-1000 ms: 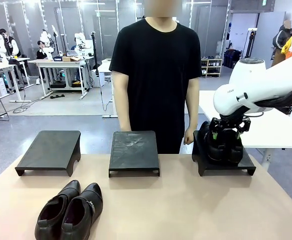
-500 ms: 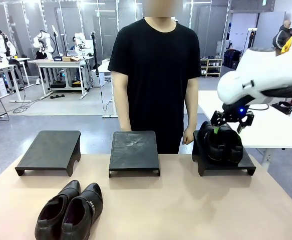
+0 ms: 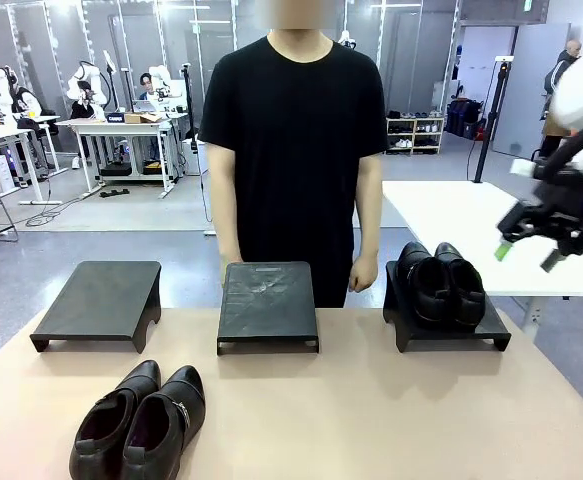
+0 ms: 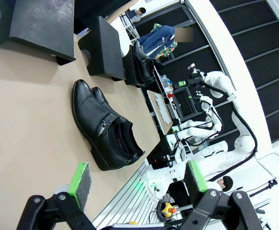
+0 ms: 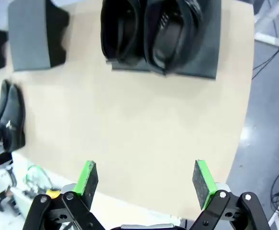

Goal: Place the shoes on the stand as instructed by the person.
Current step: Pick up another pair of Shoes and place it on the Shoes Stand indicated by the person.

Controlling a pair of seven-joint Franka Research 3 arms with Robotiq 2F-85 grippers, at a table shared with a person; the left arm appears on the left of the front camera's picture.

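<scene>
- While the plain pair sits on the right stand, the front view has the right gripper beside it with fingers apart, and the buckle pair on the worktop.
- Left wrist: left gripper has fingers apart. The buckle pair is the likely next pick, onto whichever stand the person indicates.
- Right wrist: fingers apart, holding nothing.

Left stand and middle stand bare; right stand apparently full.

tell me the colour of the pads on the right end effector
Green pads on the right end effector; clearest in the right wrist view.
</scene>
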